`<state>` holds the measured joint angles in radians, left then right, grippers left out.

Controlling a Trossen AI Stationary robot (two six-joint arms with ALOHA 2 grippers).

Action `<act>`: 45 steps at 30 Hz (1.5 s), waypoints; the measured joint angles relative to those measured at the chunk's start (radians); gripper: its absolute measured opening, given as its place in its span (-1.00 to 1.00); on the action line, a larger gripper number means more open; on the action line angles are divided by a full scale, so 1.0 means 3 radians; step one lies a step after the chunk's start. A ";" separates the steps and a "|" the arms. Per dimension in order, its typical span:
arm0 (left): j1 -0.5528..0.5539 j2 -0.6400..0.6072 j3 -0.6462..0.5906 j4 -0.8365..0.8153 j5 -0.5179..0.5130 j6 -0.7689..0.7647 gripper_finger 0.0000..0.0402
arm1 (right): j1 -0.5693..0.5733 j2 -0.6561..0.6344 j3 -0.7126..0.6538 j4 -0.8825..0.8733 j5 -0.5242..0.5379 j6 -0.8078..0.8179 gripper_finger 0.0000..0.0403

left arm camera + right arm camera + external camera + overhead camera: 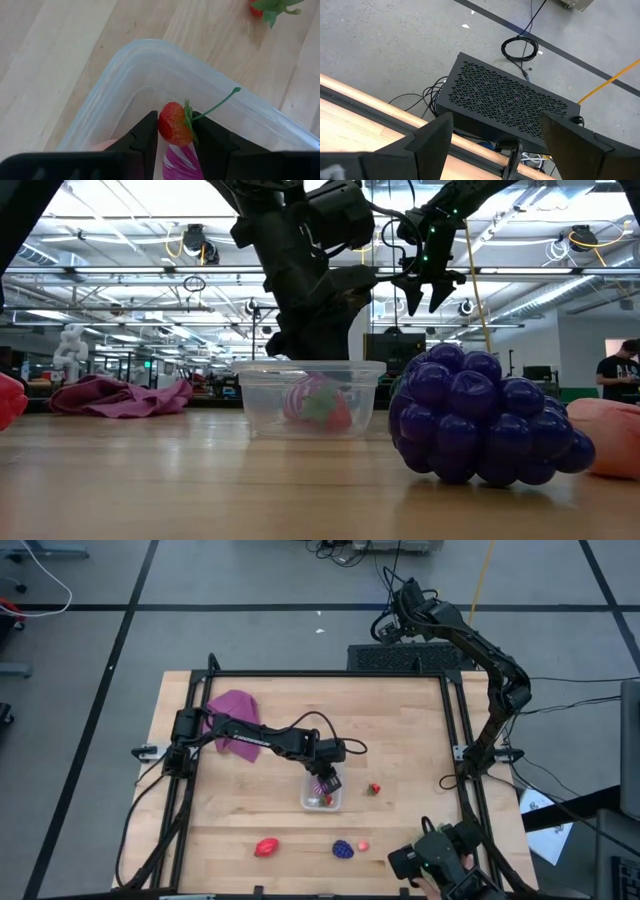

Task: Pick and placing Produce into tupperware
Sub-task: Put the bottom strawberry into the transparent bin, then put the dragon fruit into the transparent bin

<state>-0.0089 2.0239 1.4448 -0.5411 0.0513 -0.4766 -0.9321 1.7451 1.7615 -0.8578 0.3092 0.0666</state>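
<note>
The clear tupperware [322,802] stands mid-table, and a striped magenta piece [179,161] lies in it. My left gripper [175,131] reaches down into the tub's opening [310,370], shut on a small red berry [171,122] with a green stem. A second berry [374,788] rests on the wood to the tub's right. A red piece [266,847], a dark purple one [343,849] and a small pink one [363,845] lie near the front edge. My right gripper [495,137] hangs open, high beyond the table's far right corner [385,630]. My left gripper pinches the red berry's body [165,125] between its two fingertips, the green cap and stem [215,102] sticking out past one finger. The fingers come steeply from above, slanting down into the tub. The berry sits inside the tub's rim, above the magenta piece.
A magenta cloth [235,722] lies bunched at the far left under the left arm. A black perforated box [505,100] and cables sit on the floor beyond the far edge. A hand with a device shows at the near right corner [440,865]. Bare wood surrounds the tub.
</note>
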 joint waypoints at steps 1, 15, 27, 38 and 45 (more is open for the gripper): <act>0.0000 0.0000 0.0000 0.0000 0.0000 0.0001 -0.44 | 0.0000 0.0000 0.0000 0.0000 0.0000 0.0000 0.45; 0.0000 0.0000 0.0000 -0.0005 0.0000 0.0047 -0.44 | 0.0000 0.0000 0.0000 0.0000 0.0000 0.0000 0.45; 0.0001 0.0000 0.0000 -0.0024 0.0028 0.0090 -0.43 | 0.0000 0.0000 0.0000 -0.0001 0.0000 0.0000 0.45; 0.0001 -0.0001 0.0000 -0.0024 0.0028 0.0017 -0.01 | 0.0000 0.0000 0.0000 -0.0002 -0.0001 0.0000 0.45; 0.0001 -0.0110 0.0000 -0.0039 0.0025 0.0077 0.14 | 0.0000 0.0000 0.0000 -0.0001 -0.0001 0.0000 0.45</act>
<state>-0.0086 1.9909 1.4448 -0.5529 0.0589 -0.4534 -0.9321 1.7451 1.7615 -0.8582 0.3088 0.0666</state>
